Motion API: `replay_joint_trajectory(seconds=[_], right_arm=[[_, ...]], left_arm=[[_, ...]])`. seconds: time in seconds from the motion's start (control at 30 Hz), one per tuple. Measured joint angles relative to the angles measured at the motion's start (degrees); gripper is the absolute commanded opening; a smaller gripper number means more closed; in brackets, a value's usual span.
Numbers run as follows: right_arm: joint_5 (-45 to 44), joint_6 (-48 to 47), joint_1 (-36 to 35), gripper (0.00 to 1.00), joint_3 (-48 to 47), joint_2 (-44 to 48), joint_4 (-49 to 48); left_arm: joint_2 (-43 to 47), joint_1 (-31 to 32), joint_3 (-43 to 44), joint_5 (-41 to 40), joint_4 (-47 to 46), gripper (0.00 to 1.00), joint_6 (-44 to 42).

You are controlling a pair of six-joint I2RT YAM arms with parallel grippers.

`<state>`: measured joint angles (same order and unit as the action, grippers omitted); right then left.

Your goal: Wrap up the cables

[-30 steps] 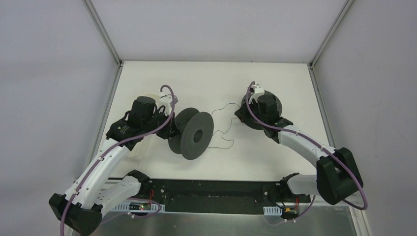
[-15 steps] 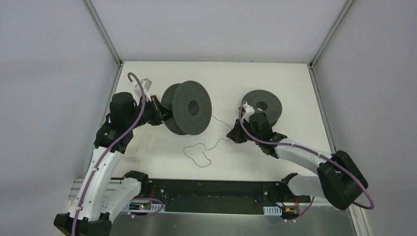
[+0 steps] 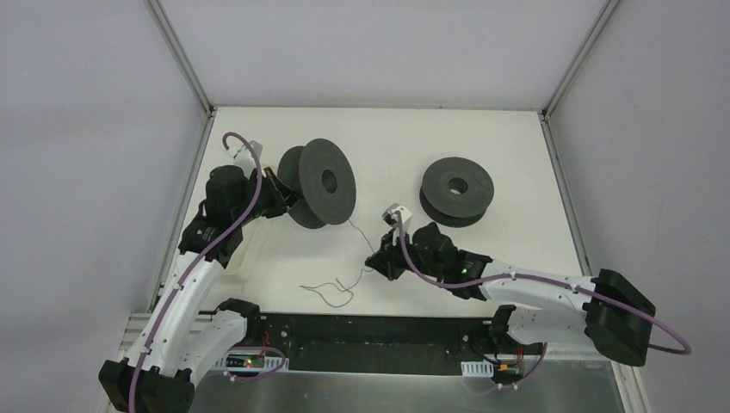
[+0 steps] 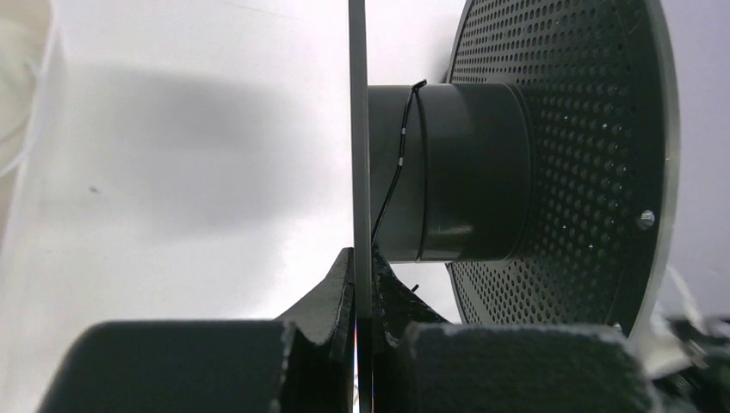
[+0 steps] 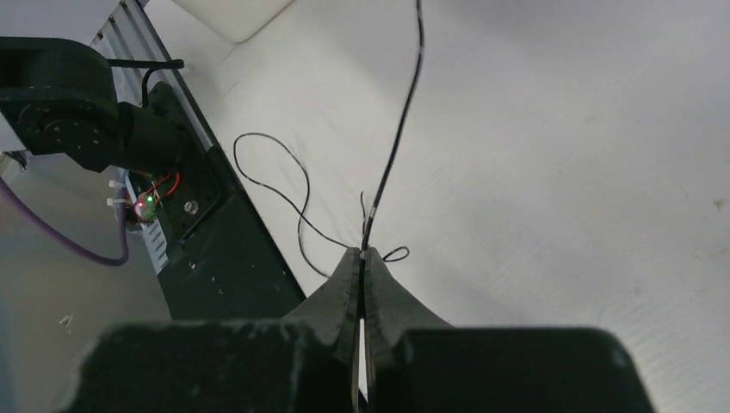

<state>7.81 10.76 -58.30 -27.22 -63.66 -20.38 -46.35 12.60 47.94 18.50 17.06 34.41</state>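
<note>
My left gripper (image 3: pixel 281 196) is shut on the near flange of a dark grey spool (image 3: pixel 319 181) and holds it on edge at the back left. In the left wrist view the fingers (image 4: pixel 337 288) clamp the thin flange edge (image 4: pixel 359 129). The cable (image 4: pixel 403 146) runs one or two turns round the hub (image 4: pixel 460 172). A thin dark cable (image 3: pixel 355 231) runs from that spool down to my right gripper (image 3: pixel 376 262), which is shut on it. In the right wrist view the gripper (image 5: pixel 363 252) pinches the cable (image 5: pixel 405 103); the loose end (image 3: pixel 325 289) curls on the table.
A second dark spool (image 3: pixel 457 189) lies flat at the back right. A cream tray (image 3: pixel 242 251) sits at the table's left edge. The black base rail (image 3: pixel 370 337) runs along the front. Enclosure walls and metal posts close in the back and sides.
My right gripper has moved from the second spool to the front centre, drawing the cable with it. My left gripper has carried its spool back and left. The loose curls now lie nearer the front.
</note>
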Motion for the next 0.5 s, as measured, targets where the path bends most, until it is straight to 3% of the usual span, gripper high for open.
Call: replay_joint_trajectory(seconds=[0.2,0.33,0.5], right_arm=[[-12.48,-3.76,-9.99,0.00,-14.29,-5.07,11.65],[-18.34,-7.34,-11.04,0.00,-21.27,-6.25,17.49],[-22.69,-14.64,-11.69,0.00,-24.72,-6.27,21.03]], left_arm=[[-2.25,7.37,0.04,-10.01,3.98,0.00,-7.80],[-4.48,16.63,1.84,-16.96,7.89,0.00,-12.70],[-6.88,18.56,3.19,-20.70,10.29,0.00,-13.84]])
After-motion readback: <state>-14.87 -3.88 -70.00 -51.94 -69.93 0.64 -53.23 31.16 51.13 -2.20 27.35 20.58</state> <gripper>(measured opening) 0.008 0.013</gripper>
